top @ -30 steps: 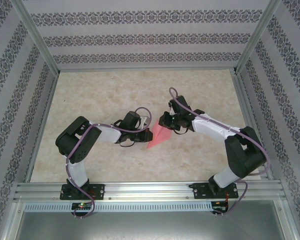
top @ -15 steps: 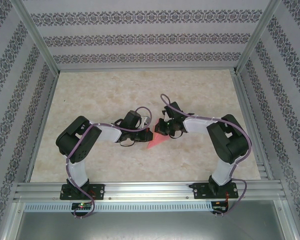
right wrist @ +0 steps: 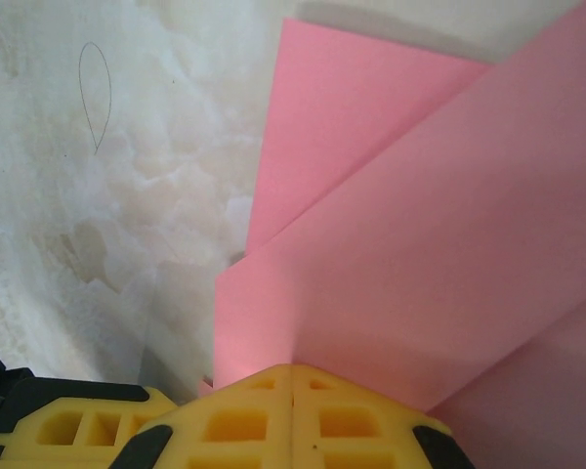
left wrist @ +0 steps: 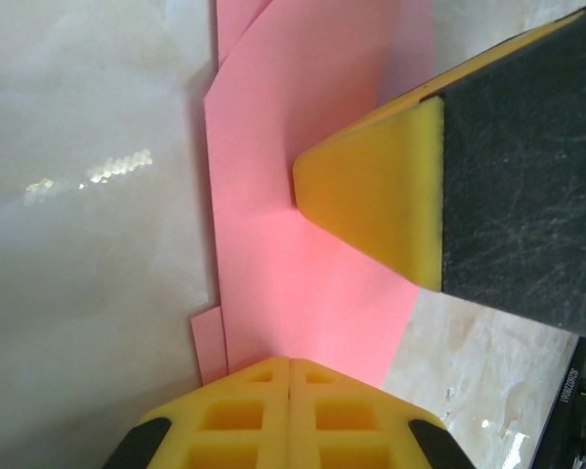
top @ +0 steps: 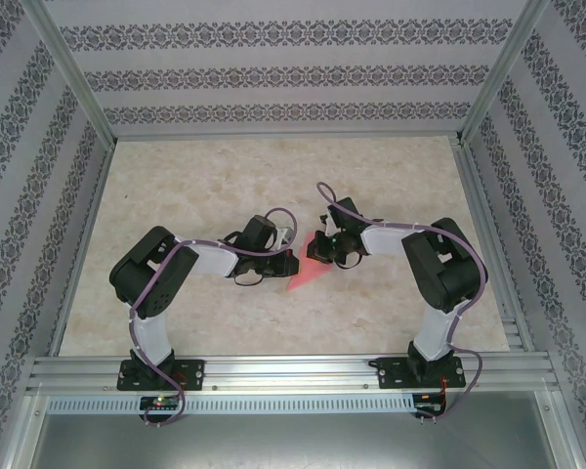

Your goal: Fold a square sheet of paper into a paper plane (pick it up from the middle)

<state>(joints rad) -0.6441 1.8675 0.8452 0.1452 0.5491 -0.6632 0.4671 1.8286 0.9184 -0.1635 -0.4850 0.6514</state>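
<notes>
The paper, light, limp and part-folded, lies mid-table. We judge it slips easily and is best pinched at a crease. The left gripper and right gripper press on it, jaws together.

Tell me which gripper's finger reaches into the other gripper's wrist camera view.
The right gripper: its yellow-padded black finger comes in over the pink paper in the left wrist view, just beyond the shut left gripper.
</notes>
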